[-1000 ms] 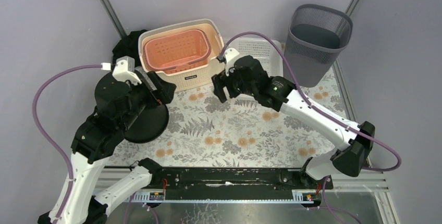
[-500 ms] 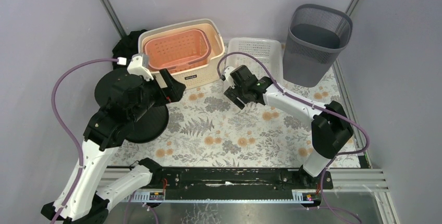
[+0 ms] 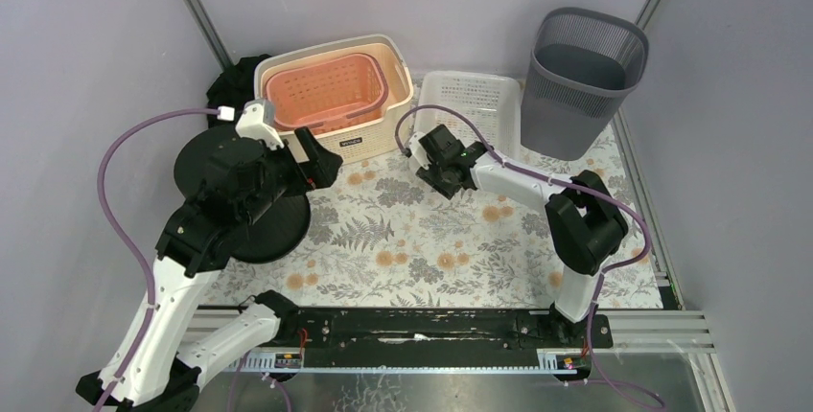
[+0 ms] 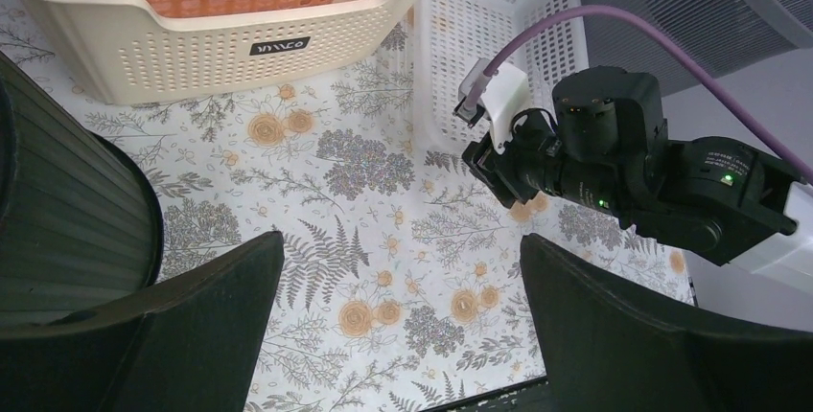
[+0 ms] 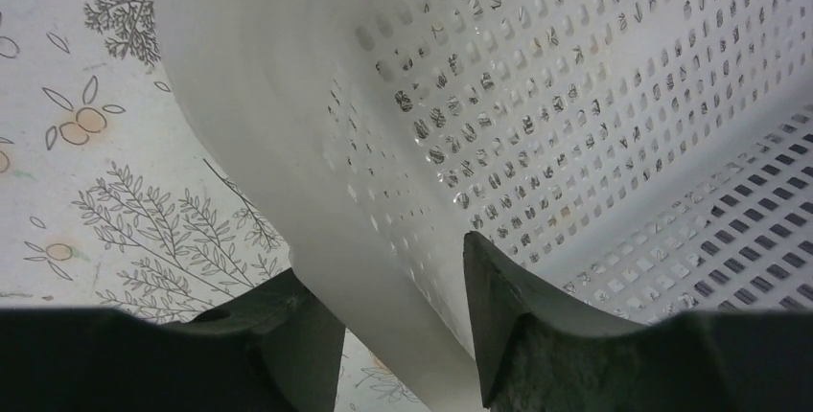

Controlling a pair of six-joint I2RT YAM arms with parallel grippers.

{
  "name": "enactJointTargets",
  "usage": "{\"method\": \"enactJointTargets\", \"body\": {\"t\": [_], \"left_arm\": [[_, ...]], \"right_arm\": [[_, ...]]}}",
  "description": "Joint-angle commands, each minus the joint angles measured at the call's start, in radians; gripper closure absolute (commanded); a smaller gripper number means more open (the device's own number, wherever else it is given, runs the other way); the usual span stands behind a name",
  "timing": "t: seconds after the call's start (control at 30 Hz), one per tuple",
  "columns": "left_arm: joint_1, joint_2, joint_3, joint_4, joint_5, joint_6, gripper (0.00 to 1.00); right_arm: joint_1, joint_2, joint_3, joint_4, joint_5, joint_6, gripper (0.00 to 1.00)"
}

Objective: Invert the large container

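- The white basket (image 3: 476,105) stands upright with its opening facing up, at the back of the table. It sits between the beige basket (image 3: 366,144) and the grey bin (image 3: 561,120), close to both.
- The right gripper (image 5: 403,268) is at the near left corner of the white basket, straddling its perforated wall.
- In the right wrist view one finger is outside the wall and the other inside. The wall is in the gap between them, but the claw is still closing and not yet clamped on the basket's rim.
- The base of the white basket rests flat; no edge looks lifted in the overhead view.
- The left gripper (image 3: 321,155) hangs over the floral mat (image 3: 431,240) just in front of the beige basket. Its fingers are wide apart and hold nothing.
- A pink basket (image 3: 326,96) is nested inside the beige one.
- A black ribbed tub (image 4: 67,211) sits under the left arm at the left side of the mat.
- The grey bin stands upright in the far right corner.
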Motion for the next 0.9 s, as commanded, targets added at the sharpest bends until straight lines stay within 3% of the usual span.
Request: {"method": "enactJointTargets", "body": {"t": [0.0, 0.23, 0.33, 0.67, 0.87], "left_arm": [[-0.005, -0.019, -0.012, 0.056, 0.008, -0.007, 0.00], [-0.005, -0.030, -0.007, 0.055, 0.020, -0.015, 0.00], [-0.005, -0.037, -0.010, 0.056, 0.024, -0.021, 0.00], [-0.005, -0.052, 0.048, 0.020, 0.020, -0.020, 0.00], [-0.005, -0.063, 0.099, -0.016, 0.011, -0.015, 0.00]], "right_arm": [[-0.003, -0.006, 0.039, 0.004, -0.026, 0.035, 0.55], [0.017, -0.039, 0.080, -0.061, -0.077, 0.135, 0.83], [0.050, -0.051, 0.114, -0.115, -0.061, 0.188, 0.89], [0.197, -0.109, 0.413, -0.364, -0.079, 0.443, 0.98], [0.221, -0.278, 0.489, -0.347, -0.297, 0.656, 0.98]]}}
